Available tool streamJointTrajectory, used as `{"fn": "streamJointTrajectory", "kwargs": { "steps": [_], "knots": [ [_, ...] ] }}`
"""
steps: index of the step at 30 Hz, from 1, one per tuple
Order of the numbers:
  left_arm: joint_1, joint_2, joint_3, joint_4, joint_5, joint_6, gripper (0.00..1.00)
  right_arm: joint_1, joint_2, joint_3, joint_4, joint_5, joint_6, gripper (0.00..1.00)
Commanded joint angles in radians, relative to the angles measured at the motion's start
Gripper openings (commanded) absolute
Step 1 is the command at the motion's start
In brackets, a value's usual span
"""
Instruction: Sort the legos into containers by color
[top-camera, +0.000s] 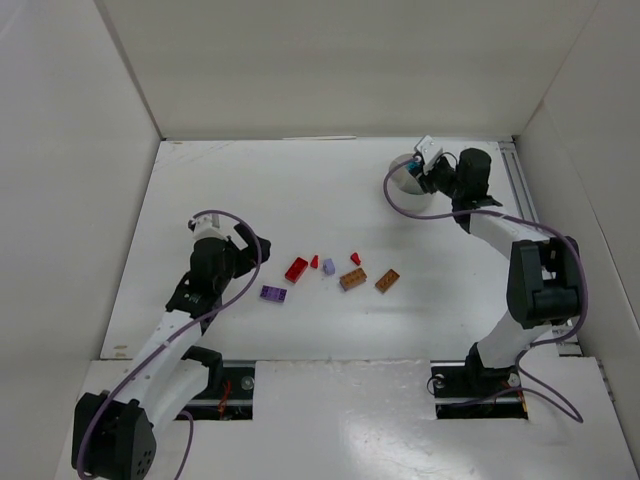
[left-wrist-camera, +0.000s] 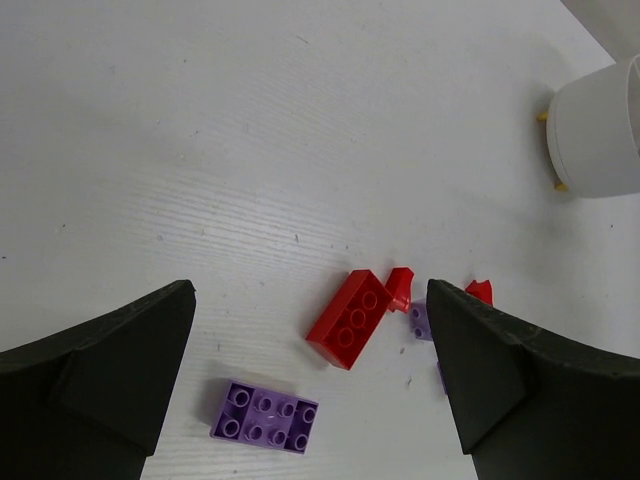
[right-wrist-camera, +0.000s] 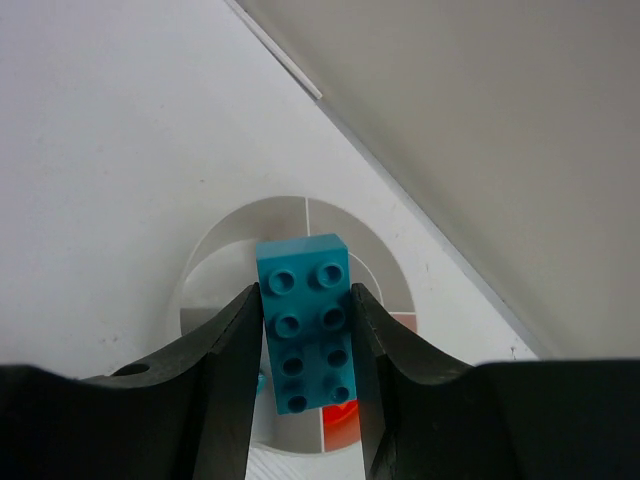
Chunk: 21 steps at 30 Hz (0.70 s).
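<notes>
Right wrist view: my right fingers (right-wrist-camera: 225, 370) are clamped on either side of a teal brick (right-wrist-camera: 305, 325), holding it over the white tub (right-wrist-camera: 200, 275) and its wedge compartments. My left fingers (left-wrist-camera: 110, 370) are spread wide and empty above the worktop (left-wrist-camera: 250, 150). A purple brick (left-wrist-camera: 265, 417) and a red brick (left-wrist-camera: 350, 318) lie between them.

Teal brick (right-wrist-camera: 305, 325) over white tub (right-wrist-camera: 190, 285)
</notes>
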Motion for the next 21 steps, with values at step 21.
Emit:
{"fn": "streamJointTrajectory", "kwargs": {
  "steps": [21],
  "knots": [
    [0.004, 0.035, 0.025, 0.044, -0.023, 0.019, 1.00, 0.000, 0.047, -0.233, 0.599, 0.123, 0.135, 0.27]
  ]
}}
